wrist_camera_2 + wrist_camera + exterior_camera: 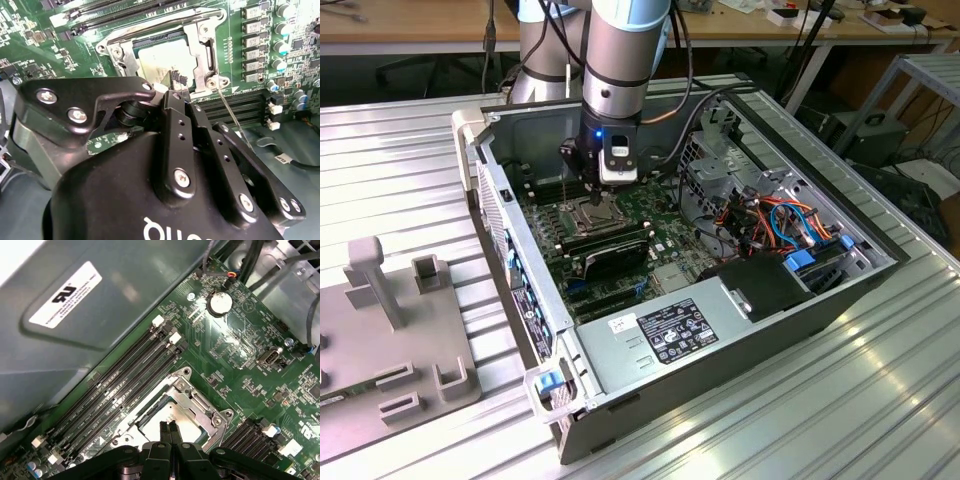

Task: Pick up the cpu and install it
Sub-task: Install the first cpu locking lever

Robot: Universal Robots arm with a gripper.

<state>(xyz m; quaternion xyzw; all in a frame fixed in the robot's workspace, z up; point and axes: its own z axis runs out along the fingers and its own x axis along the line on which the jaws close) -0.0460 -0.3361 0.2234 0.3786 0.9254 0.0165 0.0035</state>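
Note:
The cpu (160,59) is a square chip with a silver lid. It lies inside the metal socket frame (201,45) on the green motherboard of an open computer case (840,300). In the first wrist view the cpu (181,416) sits within the same frame (200,401). My gripper (168,429) hovers directly over its lid, the two thin black fingers pressed together with nothing visible between them. Whether the tips touch the lid I cannot tell. In the exterior view my gripper (588,192) reaches down into the case above the socket. A thin socket lever (231,112) sticks out beside the frame.
Black memory slots (125,385) run beside the socket, next to a grey case wall (75,315). A power supply (690,330) and a drive bay with coloured cables (780,225) fill the exterior view's right of the case. A grey fixture (390,330) stands at the exterior view's left.

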